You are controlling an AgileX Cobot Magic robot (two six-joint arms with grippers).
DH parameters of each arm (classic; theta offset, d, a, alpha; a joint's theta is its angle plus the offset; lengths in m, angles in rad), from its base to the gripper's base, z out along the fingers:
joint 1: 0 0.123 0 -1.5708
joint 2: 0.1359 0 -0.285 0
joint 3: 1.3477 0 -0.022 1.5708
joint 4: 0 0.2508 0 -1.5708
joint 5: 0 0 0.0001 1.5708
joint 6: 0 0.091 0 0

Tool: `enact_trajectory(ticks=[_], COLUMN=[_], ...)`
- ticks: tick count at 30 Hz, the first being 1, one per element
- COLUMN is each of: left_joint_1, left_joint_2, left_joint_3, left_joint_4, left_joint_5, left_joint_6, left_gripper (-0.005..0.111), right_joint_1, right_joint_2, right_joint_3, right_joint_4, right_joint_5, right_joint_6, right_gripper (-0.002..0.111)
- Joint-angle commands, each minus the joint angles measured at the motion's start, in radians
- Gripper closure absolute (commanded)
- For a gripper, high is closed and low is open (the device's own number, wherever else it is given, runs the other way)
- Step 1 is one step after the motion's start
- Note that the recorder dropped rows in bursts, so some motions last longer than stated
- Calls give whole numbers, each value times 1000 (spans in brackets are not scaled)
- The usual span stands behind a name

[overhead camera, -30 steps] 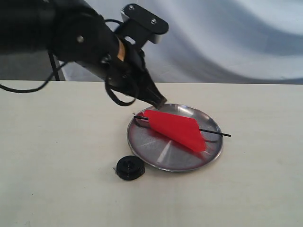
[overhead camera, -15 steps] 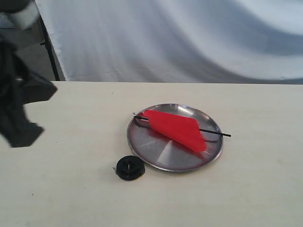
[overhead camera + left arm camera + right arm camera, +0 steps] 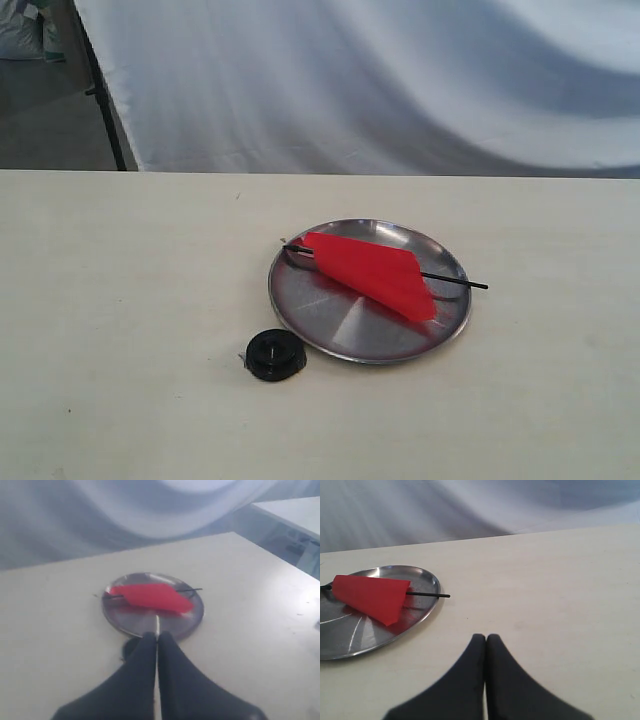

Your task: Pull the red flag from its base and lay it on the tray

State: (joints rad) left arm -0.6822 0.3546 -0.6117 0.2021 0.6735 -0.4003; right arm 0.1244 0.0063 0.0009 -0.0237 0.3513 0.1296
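1. at the near edge of the left wrist view, the left gripper (image 3: 157, 639) has its fingers pressed together with nothing between them. their roots are cut off by the frame, and the whole view is blurred.
2. the right gripper (image 3: 485, 639) is likewise closed on nothing, over bare table (image 3: 560, 590), well apart from the tray (image 3: 350, 635), whose one side the frame cuts off.
3. the base (image 3: 274, 354) is a small black puck on the table, just beside the tray's near rim. in the left wrist view a good part of it shows past the fingers.
4. the flag (image 3: 375, 272) lies flat across the tray, off the base. its cloth is bright red and tapers toward one end. the thin black stick is mostly hidden under the cloth: one end rests by the rim, the other pokes out past the opposite rim over the table. any trim on the cloth is too fine to make out.
5. beyond the table hangs a white backdrop (image 3: 400, 90), with a dark pole (image 3: 105, 110) at its side.
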Motion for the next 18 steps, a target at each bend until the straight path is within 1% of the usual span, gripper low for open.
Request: enact_trajectory(ticks=[1, 4, 6, 9, 12, 15, 18], left_joint_1=[-5, -5, -5, -5, -5, -5, -5], left_joint_2=[-56, -60, -60, -60, -60, -60, -60], left_joint_3=[88, 117, 135, 158, 177, 197, 219], left_joint_4=[-191, -286, -279, -212, -74, -17, -68], left_joint_5=[-27, -65, -93, -116, -114, -113, -113], left_joint_6=[-104, -116, -58, 136, 301, 315, 314], left_gripper=[106, 106, 106, 106, 106, 106, 106], right_joint_1=[-2, -2, -2, -2, -2, -2, -2], right_joint_2=[-6, -6, -6, -6, -6, -6, -6], right_joint_3=[-1, -1, -1, -1, -1, -1, -1], right_joint_4=[-4, -4, -4, -4, -4, -4, -4], right_joint_5=[-4, -4, -4, -4, -4, -4, -4], right_joint_6=[-2, -2, -2, -2, -2, -2, -2], right_gripper=[109, 109, 109, 109, 109, 109, 109])
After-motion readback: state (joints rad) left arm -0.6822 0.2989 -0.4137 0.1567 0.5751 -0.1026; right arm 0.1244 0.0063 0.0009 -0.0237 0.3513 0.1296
